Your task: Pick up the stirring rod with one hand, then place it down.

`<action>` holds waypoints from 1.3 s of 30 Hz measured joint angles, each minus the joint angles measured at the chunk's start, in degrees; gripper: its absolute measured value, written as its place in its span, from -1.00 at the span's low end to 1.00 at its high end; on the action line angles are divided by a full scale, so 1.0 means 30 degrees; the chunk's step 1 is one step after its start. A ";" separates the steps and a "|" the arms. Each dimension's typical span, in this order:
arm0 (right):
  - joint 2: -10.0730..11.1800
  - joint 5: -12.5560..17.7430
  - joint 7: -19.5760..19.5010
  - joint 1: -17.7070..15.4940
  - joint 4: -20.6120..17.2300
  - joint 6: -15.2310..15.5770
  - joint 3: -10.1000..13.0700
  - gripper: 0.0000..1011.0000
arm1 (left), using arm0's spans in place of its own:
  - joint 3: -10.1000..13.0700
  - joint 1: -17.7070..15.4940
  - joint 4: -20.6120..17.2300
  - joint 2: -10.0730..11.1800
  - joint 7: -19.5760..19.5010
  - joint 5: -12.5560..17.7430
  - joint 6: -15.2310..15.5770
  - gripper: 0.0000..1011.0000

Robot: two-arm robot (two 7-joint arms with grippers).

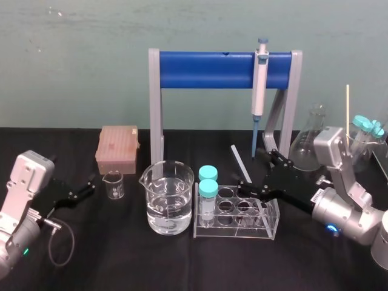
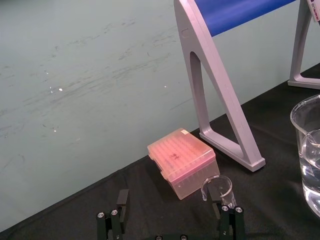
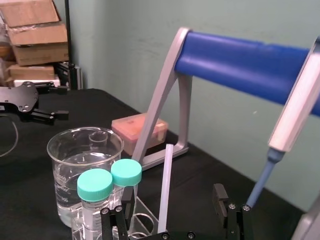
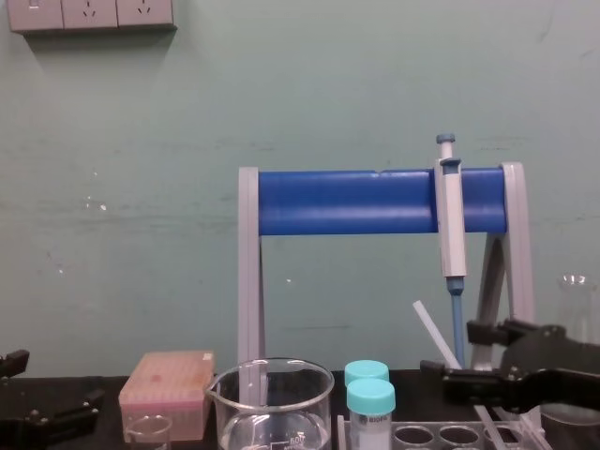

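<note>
Black-clothed counter [image 1: 121,260] is standing against a green wall [image 1: 73,60]. Right hand [image 1: 254,173] is hovering above the rack [image 1: 267,231], its fingers spread wide. The rod [image 1: 240,162] is leaning tilted between them, with its lower end visible through the rack. Left hand [image 1: 91,185] is resting at the counter's left side, also spread wide.

Nothing reads clearly from here: the faint graduation print on the beaker [image 4: 272,408] and the small label on the capped tube [image 4: 371,417] at its 3 o'clock are illegible.
</note>
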 joint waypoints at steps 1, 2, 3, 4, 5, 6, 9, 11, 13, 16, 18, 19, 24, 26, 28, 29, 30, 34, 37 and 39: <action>-0.0190 0.0152 0.0287 0.0196 0.0355 0.0285 -0.0001 0.98 | 0.0000 -0.0001 0.0000 0.0000 0.0000 0.0000 0.0000 0.98; -0.0273 0.0224 0.0419 0.0275 0.0504 0.0437 -0.0001 0.98 | 0.0000 -0.0001 0.0000 0.0001 0.0001 0.0000 0.0000 0.98; -0.0436 0.0317 0.0613 0.0441 0.0787 0.0675 0.0005 0.98 | 0.0001 0.0000 0.0000 0.0000 0.0000 0.0000 0.0000 0.98; -0.0494 0.0351 0.0691 0.0502 0.0901 0.0765 0.0012 0.98 | 0.0001 0.0000 0.0000 0.0000 0.0000 0.0000 0.0000 0.98; -0.0557 0.0377 0.0771 0.0565 0.1026 0.0851 0.0020 0.98 | 0.0001 0.0000 0.0000 0.0001 0.0001 0.0000 0.0000 0.98; -0.0670 0.0402 0.0899 0.0673 0.1219 0.0997 0.0044 0.98 | 0.0000 -0.0001 0.0000 0.0000 0.0000 -0.0001 0.0000 0.98; -0.0788 0.0398 0.1000 0.0767 0.1374 0.1123 0.0109 0.98 | 0.0000 -0.0001 0.0000 0.0001 0.0000 0.0001 0.0000 0.98; -0.0893 0.0343 0.1040 0.0823 0.1469 0.1223 0.0199 0.98 | 0.0001 0.0001 -0.0001 0.0000 0.0001 0.0000 0.0000 0.98; -0.0947 0.0276 0.1024 0.0828 0.1478 0.1291 0.0268 0.98 | 0.0001 0.0000 0.0000 0.0000 0.0000 0.0000 -0.0001 0.98; -0.0994 0.0231 0.0993 0.0826 0.1477 0.1343 0.0324 0.98 | 0.0001 0.0000 0.0000 0.0000 0.0000 0.0001 0.0000 0.98; -0.0986 0.0228 0.0992 0.0822 0.1475 0.1341 0.0319 0.98 | 0.0000 0.0000 0.0000 0.0001 0.0000 0.0000 0.0000 0.98; -0.0982 0.0227 0.0990 0.0822 0.1472 0.1340 0.0317 0.98 | 0.0001 -0.0001 0.0000 0.0001 0.0000 0.0000 0.0000 0.98; -0.0951 0.0226 0.0977 0.0813 0.1455 0.1309 0.0298 0.98 | 0.0001 0.0000 0.0000 0.0000 0.0001 0.0000 -0.0001 0.98; -0.0943 0.0226 0.0971 0.0810 0.1451 0.1299 0.0293 0.98 | 0.0001 0.0000 0.0000 0.0001 0.0000 0.0001 0.0000 0.98; -0.0938 0.0226 0.0968 0.0808 0.1448 0.1294 0.0290 0.98 | 0.0001 0.0000 0.0000 0.0001 0.0000 0.0000 0.0000 0.98; -0.0936 0.0226 0.0968 0.0807 0.1446 0.1291 0.0288 0.98 | 0.0001 0.0001 0.0000 0.0000 0.0001 0.0001 0.0000 0.98; -0.0932 0.0226 0.0965 0.0805 0.1442 0.1284 0.0285 0.98 | 0.0001 -0.0001 0.0000 0.0000 0.0000 0.0000 0.0000 0.98; -0.0926 0.0226 0.0957 0.0797 0.1433 0.1266 0.0276 0.87 | 0.0001 -0.0001 0.0000 0.0001 0.0000 0.0000 0.0000 0.98; -0.0923 0.0227 0.0955 0.0792 0.1428 0.1253 0.0269 0.72 | 0.0001 0.0000 0.0000 0.0000 0.0000 0.0000 0.0000 0.98; -0.0919 0.0227 0.0953 0.0790 0.1424 0.1246 0.0265 0.59 | -0.0001 0.0000 0.0000 0.0000 0.0001 0.0001 0.0000 0.98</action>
